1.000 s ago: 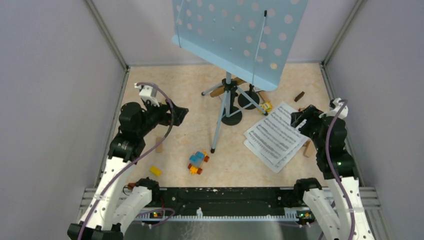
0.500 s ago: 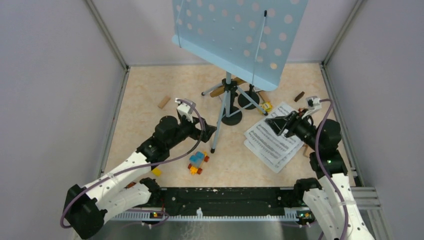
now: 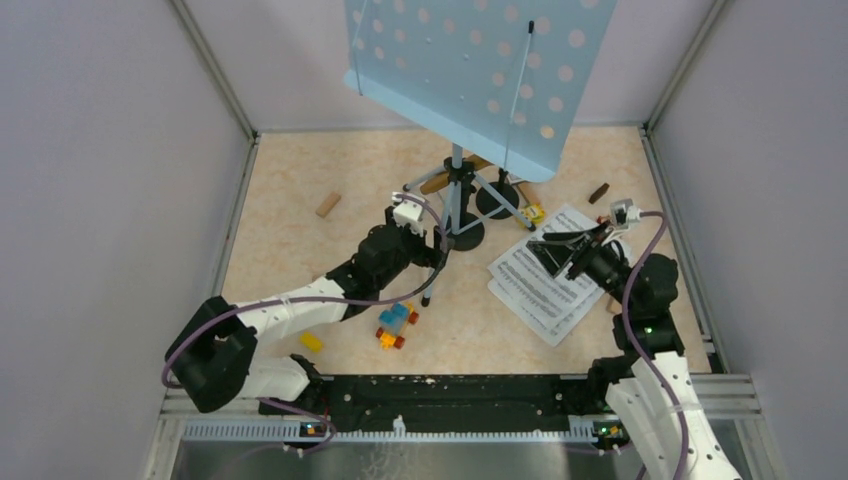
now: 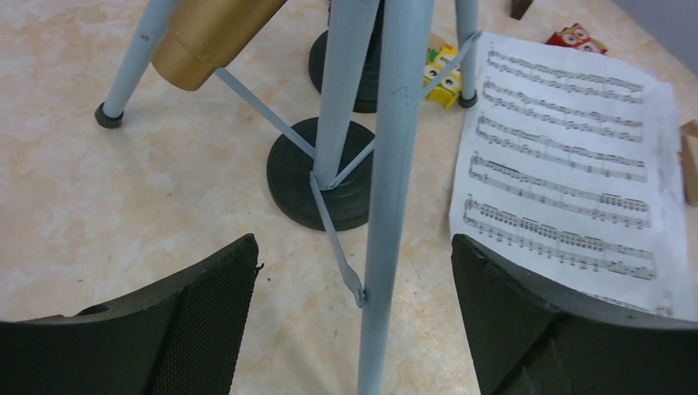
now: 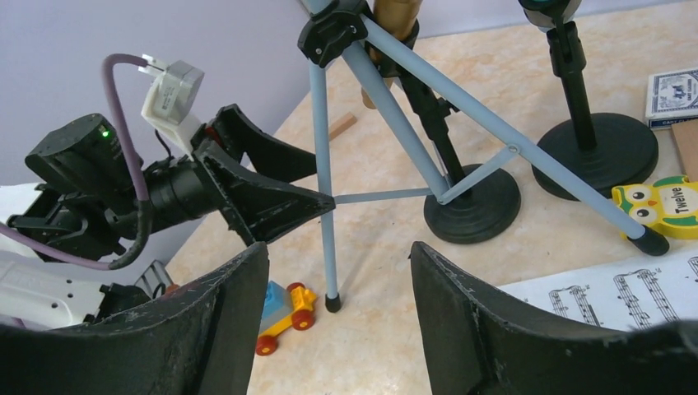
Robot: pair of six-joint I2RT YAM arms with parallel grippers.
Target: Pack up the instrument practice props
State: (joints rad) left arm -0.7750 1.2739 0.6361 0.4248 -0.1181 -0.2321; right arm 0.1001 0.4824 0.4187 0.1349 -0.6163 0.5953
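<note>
The pale-blue music rack (image 3: 480, 70) stands on its tripod at the back of the table. My left gripper (image 3: 437, 245) is open around the tripod's front leg (image 4: 387, 206), which runs between the fingers (image 4: 206, 313) without touching either. A gold microphone (image 4: 210, 37) leans above a black round-based holder (image 4: 317, 173). White sheet-music pages (image 3: 545, 275) lie to the right. My right gripper (image 3: 552, 255) hovers over the pages, open and holding nothing, facing the tripod foot (image 5: 332, 303). A second holder (image 5: 597, 152) stands further back.
A small toy-block car (image 3: 396, 325) sits near the tripod foot. A yellow block (image 3: 311, 342) and wooden blocks (image 3: 328, 204) lie scattered about. An owl card (image 5: 667, 206) lies beside the sheets. Grey walls (image 3: 120, 200) close in three sides.
My left arm swung from the left side across to the tripod and brought its open fingers around the front leg. My right gripper moved left over the sheet music and narrowed slightly.
</note>
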